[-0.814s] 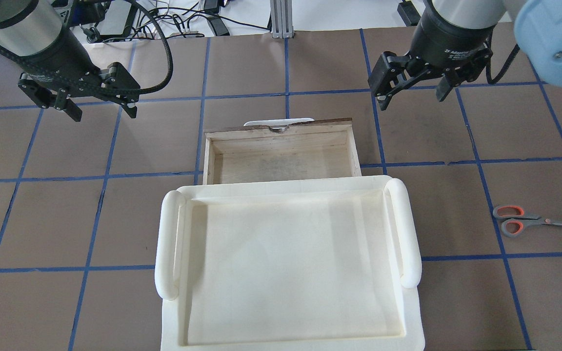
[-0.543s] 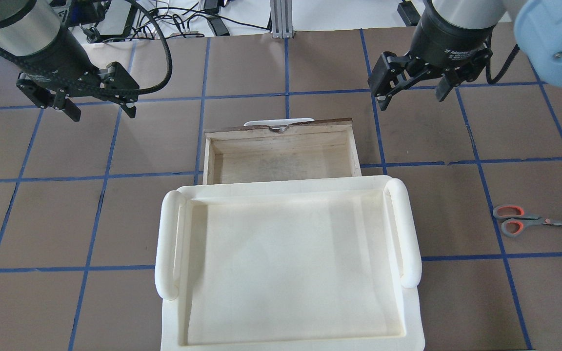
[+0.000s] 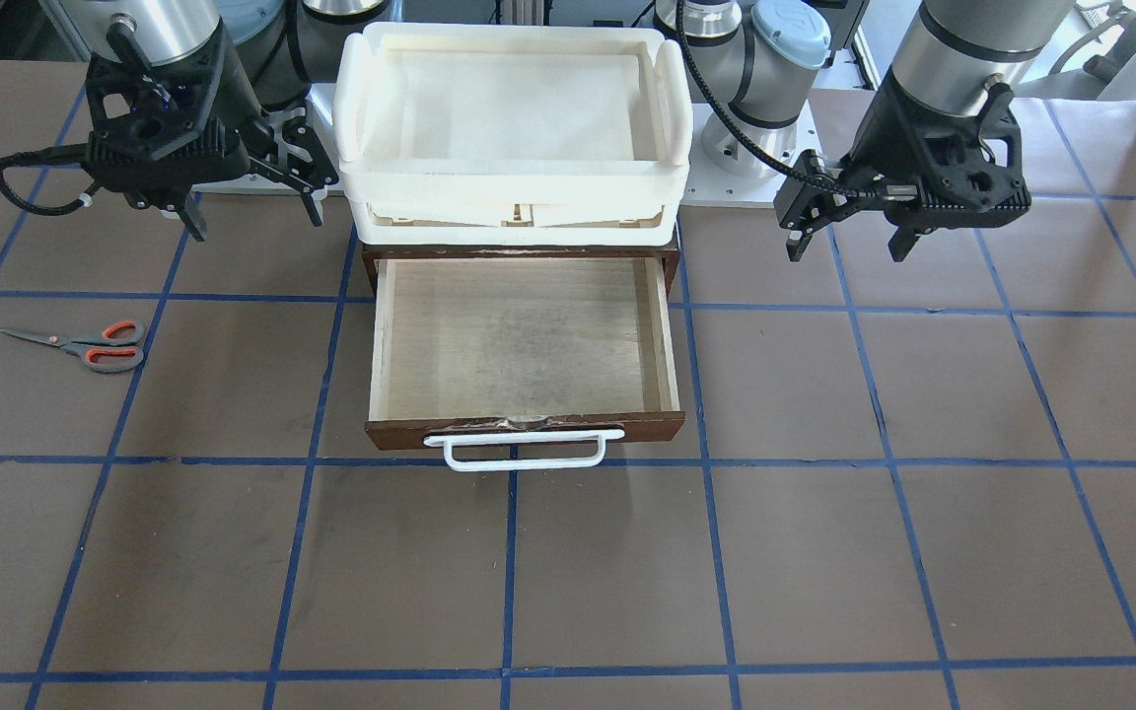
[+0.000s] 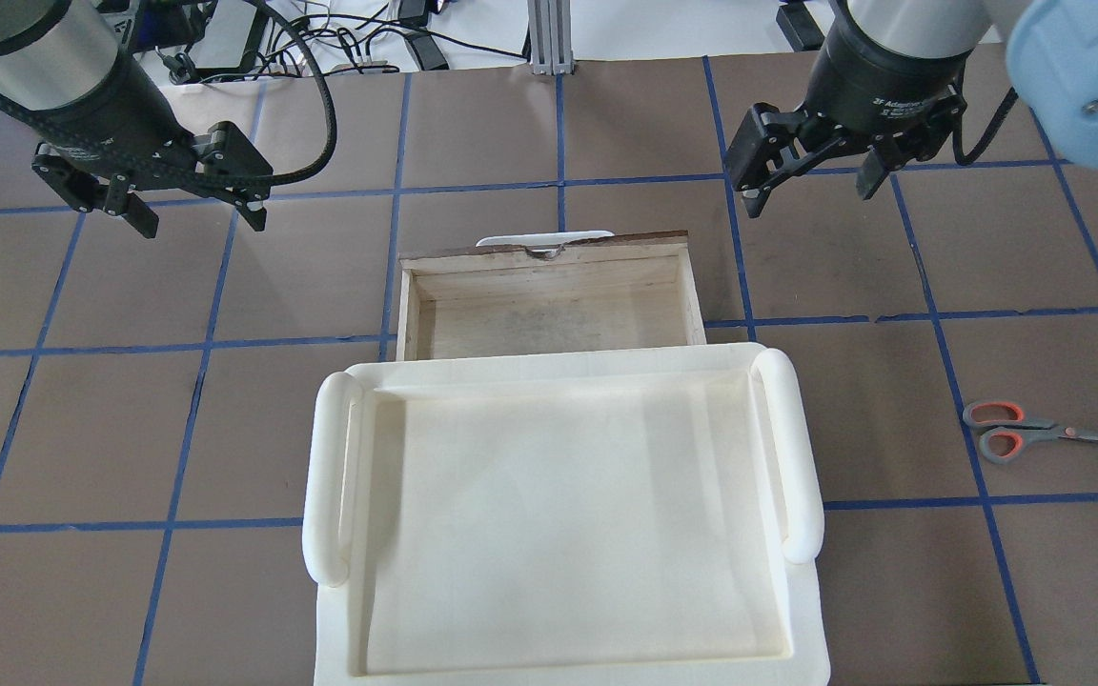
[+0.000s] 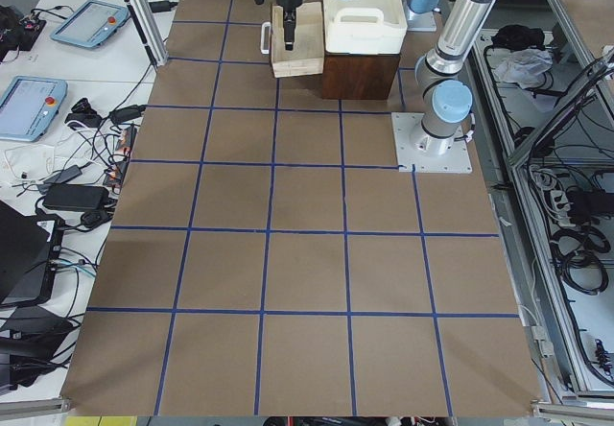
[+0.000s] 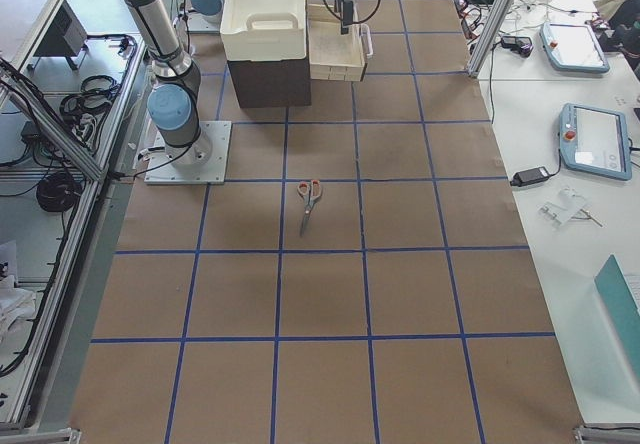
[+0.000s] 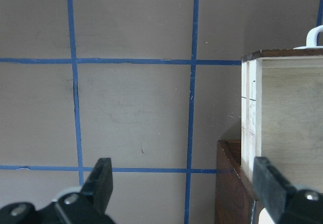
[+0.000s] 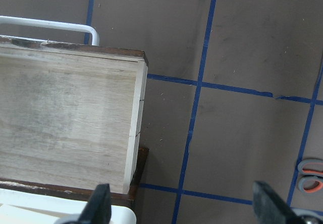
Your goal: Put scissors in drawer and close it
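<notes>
The scissors point(image 4: 1035, 431) lie flat on the table at the right, blades pointing right; they also show in the front view point(image 3: 85, 345) and at the right wrist view's edge point(image 8: 313, 176). The drawer point(image 4: 549, 319) is pulled open and empty, with its white handle point(image 3: 524, 449) on the far front. My right gripper point(image 4: 808, 191) is open and empty, hovering beyond the drawer's right corner and far from the scissors. My left gripper point(image 4: 198, 214) is open and empty, hovering to the left of the drawer.
A cream-white tray point(image 4: 797, 448) sits on top of the dark-brown cabinet point(image 3: 519, 247) that holds the drawer. The brown table point(image 4: 130, 429) carries a grid of blue tape. Cables and tablets lie past the far edge.
Both grippers have only shifted slightly; the right one has drifted a little to the right. The scissors and drawer have not moved.
</notes>
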Action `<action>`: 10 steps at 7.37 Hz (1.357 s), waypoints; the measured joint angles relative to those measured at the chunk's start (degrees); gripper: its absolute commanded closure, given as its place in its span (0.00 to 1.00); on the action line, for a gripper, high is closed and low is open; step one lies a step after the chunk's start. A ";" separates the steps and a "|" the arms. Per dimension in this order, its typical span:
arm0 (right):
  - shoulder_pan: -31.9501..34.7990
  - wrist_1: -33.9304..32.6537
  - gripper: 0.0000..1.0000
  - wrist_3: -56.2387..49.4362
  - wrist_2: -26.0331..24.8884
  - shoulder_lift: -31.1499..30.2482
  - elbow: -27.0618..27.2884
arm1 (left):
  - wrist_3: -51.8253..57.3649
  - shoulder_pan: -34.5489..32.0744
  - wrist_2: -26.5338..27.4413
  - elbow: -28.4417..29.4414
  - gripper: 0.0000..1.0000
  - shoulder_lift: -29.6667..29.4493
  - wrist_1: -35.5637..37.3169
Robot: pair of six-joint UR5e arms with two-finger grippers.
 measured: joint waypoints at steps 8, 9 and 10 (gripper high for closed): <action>-30.17 -4.94 0.00 -71.50 -2.72 0.64 10.30 | -0.16 0.08 -0.02 -0.01 0.00 -0.10 -0.03; -33.04 -11.33 0.00 -82.94 -2.94 0.83 14.38 | -0.19 0.07 -0.06 -0.03 0.00 -0.11 -0.04; -34.92 -17.53 0.01 -92.61 -2.99 1.15 18.62 | -0.27 0.03 -0.10 -0.15 0.00 -0.10 -0.04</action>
